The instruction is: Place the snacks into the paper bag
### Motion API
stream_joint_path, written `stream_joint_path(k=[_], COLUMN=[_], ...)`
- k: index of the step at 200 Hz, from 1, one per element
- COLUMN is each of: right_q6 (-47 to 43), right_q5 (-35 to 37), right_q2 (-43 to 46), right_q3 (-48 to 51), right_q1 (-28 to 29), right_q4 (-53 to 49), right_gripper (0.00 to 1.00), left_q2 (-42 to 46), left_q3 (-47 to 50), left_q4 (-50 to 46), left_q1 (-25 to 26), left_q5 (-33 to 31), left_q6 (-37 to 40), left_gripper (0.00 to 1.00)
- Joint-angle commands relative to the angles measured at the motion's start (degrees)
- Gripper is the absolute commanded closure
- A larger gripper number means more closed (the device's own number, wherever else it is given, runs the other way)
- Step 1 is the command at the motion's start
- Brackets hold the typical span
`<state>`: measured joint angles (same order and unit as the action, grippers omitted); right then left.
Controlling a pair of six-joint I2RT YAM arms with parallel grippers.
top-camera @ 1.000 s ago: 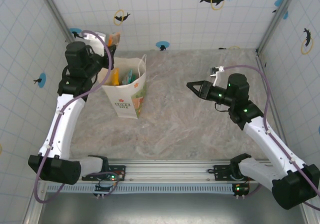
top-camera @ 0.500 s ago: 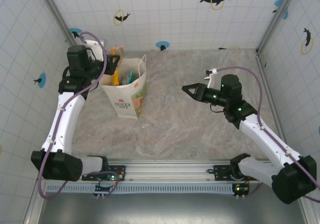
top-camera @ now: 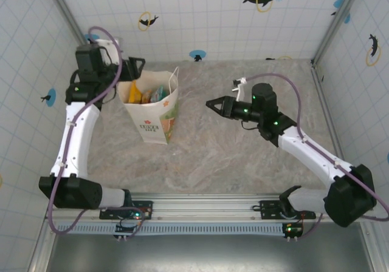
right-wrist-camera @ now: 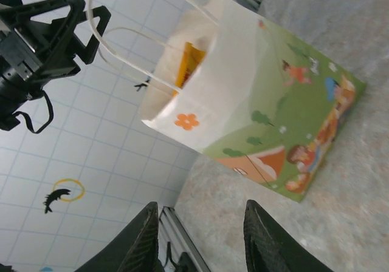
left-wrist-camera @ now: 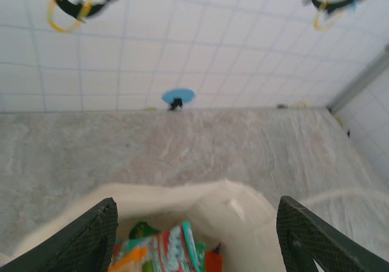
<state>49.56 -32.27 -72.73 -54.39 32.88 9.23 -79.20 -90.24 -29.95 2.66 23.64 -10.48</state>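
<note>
Paper bag (top-camera: 157, 119) stands near far-left corner of the desk (top-camera: 243, 163), snacks (top-camera: 148, 93) inside; left fingers (left-wrist-camera: 91, 235) above it, spread, empty; right fingers (right-wrist-camera: 143, 238) apart, empty.

No lettering can be read in any view. The paper bag (top-camera: 157, 115) bears a small red-and-green printed mark (top-camera: 149, 127) on its front, too small to read. Print on the snacks (left-wrist-camera: 163, 251) inside is blurred.

Left arm (top-camera: 76, 132) stretched from its 7 o'clock base up to 11 o'clock, left gripper (top-camera: 136, 64) pointing toward 3 o'clock, jaws spread wide, right arm (top-camera: 310, 152) reaching from 5 o'clock toward centre, right gripper (top-camera: 213, 104) aimed at 9 o'clock, jaws parted, nothing between them.
</note>
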Motion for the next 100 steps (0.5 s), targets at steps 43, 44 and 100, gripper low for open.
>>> stream_joint_path(k=[43,44,100], right_q6=[5.84,5.87,10.17], right_q5=[-1.17,-1.19,0.37], right_q2=[-12.37,-12.54,-19.97], right_q3=[-14.91,-15.06,-21.42], right_q1=[3.65,3.66,4.37], right_q4=[12.16,12.32,18.08], right_gripper=[0.52,0.51,0.50], left_q2=[-0.11,-0.05,1.34], left_q3=[-4.69,-4.69,-0.73], left_q4=[-1.62,-1.57,-2.50], left_q1=[-11.85,-12.09,-18.80], left_q5=[8.95,9.05,13.84], left_q6=[-12.09,-12.19,-12.99], left_gripper=[0.30,0.30,0.31])
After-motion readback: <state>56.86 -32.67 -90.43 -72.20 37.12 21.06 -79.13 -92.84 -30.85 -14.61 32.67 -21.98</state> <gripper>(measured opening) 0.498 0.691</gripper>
